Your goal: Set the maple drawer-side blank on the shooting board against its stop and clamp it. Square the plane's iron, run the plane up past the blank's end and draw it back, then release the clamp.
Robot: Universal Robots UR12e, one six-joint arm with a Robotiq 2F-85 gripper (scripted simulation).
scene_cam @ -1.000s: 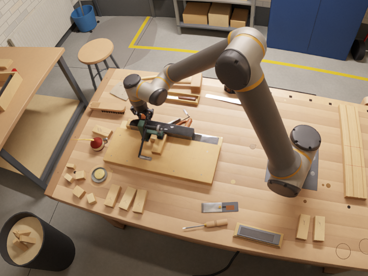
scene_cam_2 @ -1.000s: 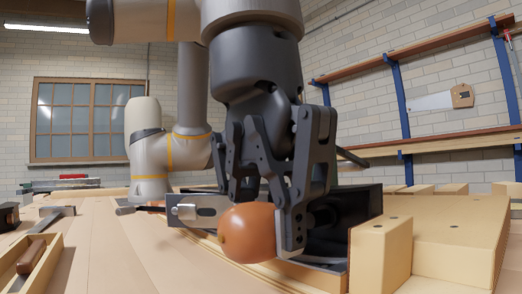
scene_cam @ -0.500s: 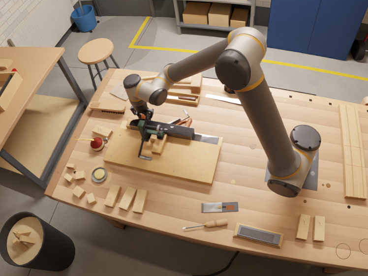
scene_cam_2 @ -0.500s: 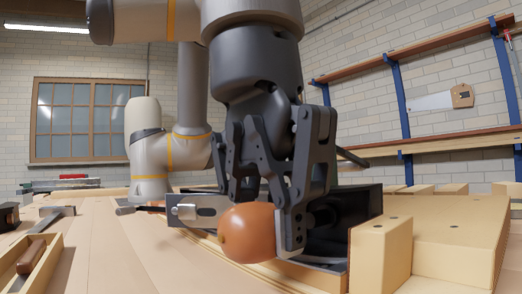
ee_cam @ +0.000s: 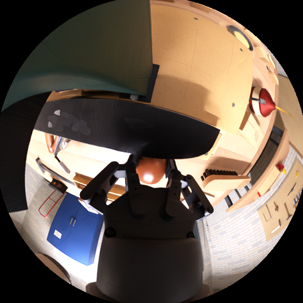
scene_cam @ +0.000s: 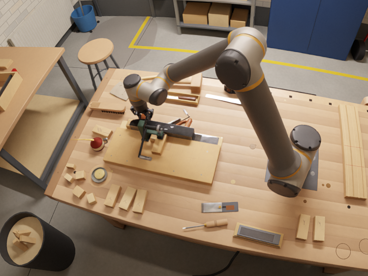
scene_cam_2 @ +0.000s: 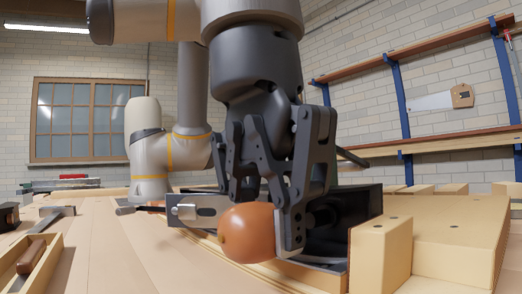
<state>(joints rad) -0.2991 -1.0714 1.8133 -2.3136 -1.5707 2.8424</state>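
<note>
The maple blank (scene_cam: 159, 143) lies on the shooting board (scene_cam: 164, 153), partly hidden under the green clamp (scene_cam: 146, 131) that stands over it. The black plane (scene_cam: 167, 129) lies on its side along the board's far edge, its length running left to right, with its front end at the board's far left corner. My gripper (scene_cam_2: 257, 233) has closed around the plane's round orange-brown knob (scene_cam_2: 247, 237) at that front end, and I hold the plane by it. In the wrist camera the knob (ee_cam: 150, 171) sits between my fingers under the plane's dark body (ee_cam: 127, 127).
The board's raised stop block (scene_cam_2: 379, 252) stands just left of my fingers. A bench brush (scene_cam: 108, 108), a small block (scene_cam: 102, 131) and a red-and-white plumb bob (scene_cam: 97, 143) lie left of the board; chisels (scene_cam: 184, 121) and a tool tray (scene_cam: 183, 98) lie behind the plane.
</note>
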